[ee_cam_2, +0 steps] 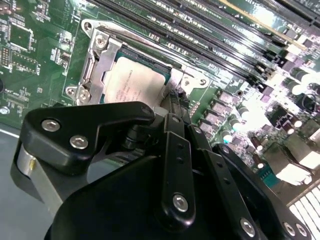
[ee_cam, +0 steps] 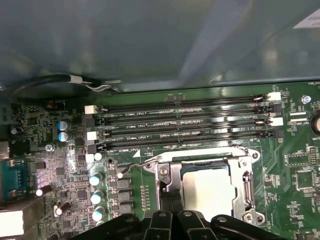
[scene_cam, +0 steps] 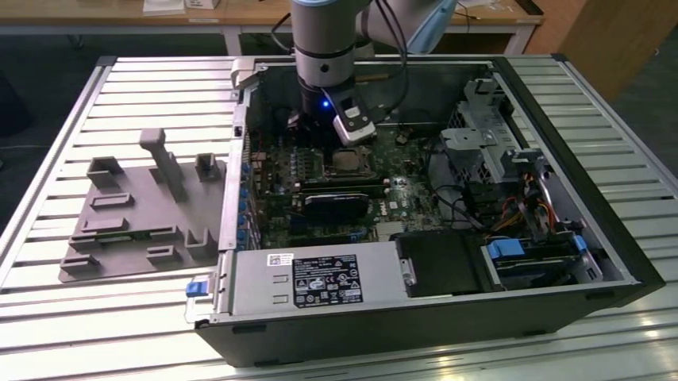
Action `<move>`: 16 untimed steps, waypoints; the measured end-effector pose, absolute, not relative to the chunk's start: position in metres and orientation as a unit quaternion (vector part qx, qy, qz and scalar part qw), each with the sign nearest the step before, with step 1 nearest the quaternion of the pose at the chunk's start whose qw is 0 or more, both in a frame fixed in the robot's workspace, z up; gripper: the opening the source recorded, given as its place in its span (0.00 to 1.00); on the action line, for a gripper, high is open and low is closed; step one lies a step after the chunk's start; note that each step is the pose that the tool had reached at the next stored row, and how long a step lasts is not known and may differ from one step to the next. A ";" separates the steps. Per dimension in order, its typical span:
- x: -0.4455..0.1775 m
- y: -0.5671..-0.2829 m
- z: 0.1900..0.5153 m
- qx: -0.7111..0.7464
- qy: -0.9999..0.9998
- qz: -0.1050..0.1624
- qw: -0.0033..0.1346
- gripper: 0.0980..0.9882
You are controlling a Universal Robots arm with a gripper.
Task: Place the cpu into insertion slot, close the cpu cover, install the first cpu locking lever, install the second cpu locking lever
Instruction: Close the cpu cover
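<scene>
Exterior view: the black gripper (scene_cam: 320,138) hangs just left of the square silver-grey cpu (scene_cam: 344,163). Second wrist view: its fingertips (ee_cam_2: 173,103), pressed together, meet the edge of the flat-lying silver-frame cpu cover (ee_cam_2: 98,56). First wrist view: a bent wire lever (ee_cam: 131,168) lies beside them, probably their target.

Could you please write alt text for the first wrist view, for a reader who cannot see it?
The silver-topped cpu sits in the insertion slot on a green circuit board, with the metal cpu cover lying flat around it. The black pincer reaches to the socket's edge, and four long memory slots run alongside.
</scene>
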State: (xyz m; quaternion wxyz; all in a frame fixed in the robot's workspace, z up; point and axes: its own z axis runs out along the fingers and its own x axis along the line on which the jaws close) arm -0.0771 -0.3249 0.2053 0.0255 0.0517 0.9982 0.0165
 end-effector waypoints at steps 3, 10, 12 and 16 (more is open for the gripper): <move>-0.077 -0.325 0.209 0.052 0.998 0.016 0.026 0.01; -0.072 -0.325 0.209 0.052 0.998 0.016 0.026 0.01; -0.067 -0.325 0.209 0.052 0.998 0.016 0.026 0.01; -0.056 -0.325 0.209 0.052 0.998 0.016 0.026 0.01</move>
